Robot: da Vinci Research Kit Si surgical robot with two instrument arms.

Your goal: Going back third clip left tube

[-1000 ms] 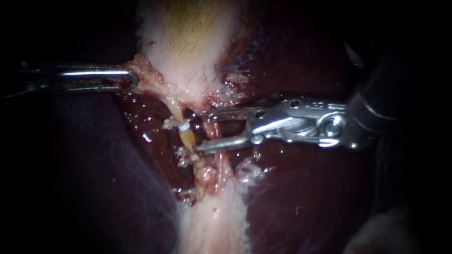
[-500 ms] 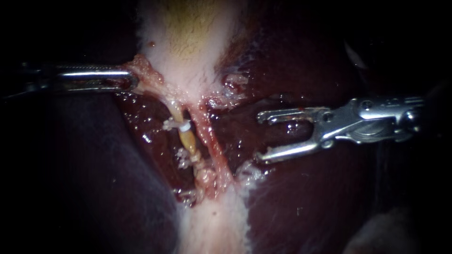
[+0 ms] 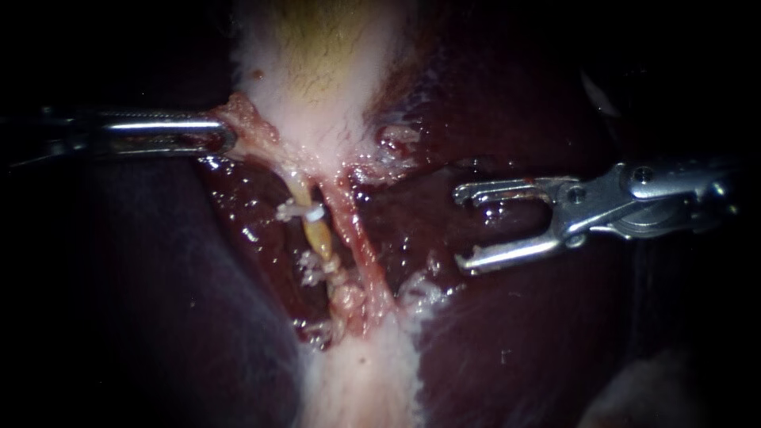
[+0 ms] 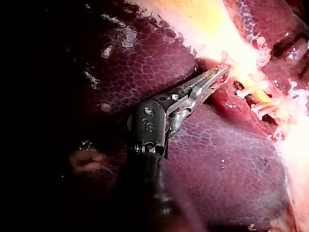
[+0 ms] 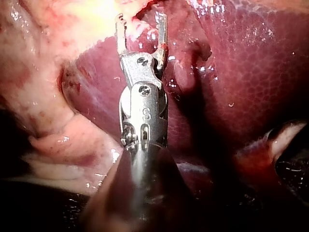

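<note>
Nearest the camera, the right instrument point(image 3: 462, 230) has pulled back toward the side it came from. A second ago its spread claw reached around the left tube point(image 3: 318, 235), just below the white clip point(image 3: 314, 214). Now the claw is spread and empty over the liver point(image 3: 515, 333), well apart from both tubes. That suggests the retreat is nearly finished and the tube is free of metal.

The left instrument point(image 3: 216, 133) has not shifted; its claw is pressed together, pinching the ragged edge of the gallbladder point(image 3: 317, 103) and pulling it sideways.

Deeper in, the yellowish left tube runs down from the gallbladder with the clip across it, just beside the pink right tube point(image 3: 354, 235). The whitish bits lower on the left tube may be more clips; I cannot tell.

Beneath everything the liver is dark red, wet and glistening. No tabletop shows, and everything beyond the tissue is black.
</note>
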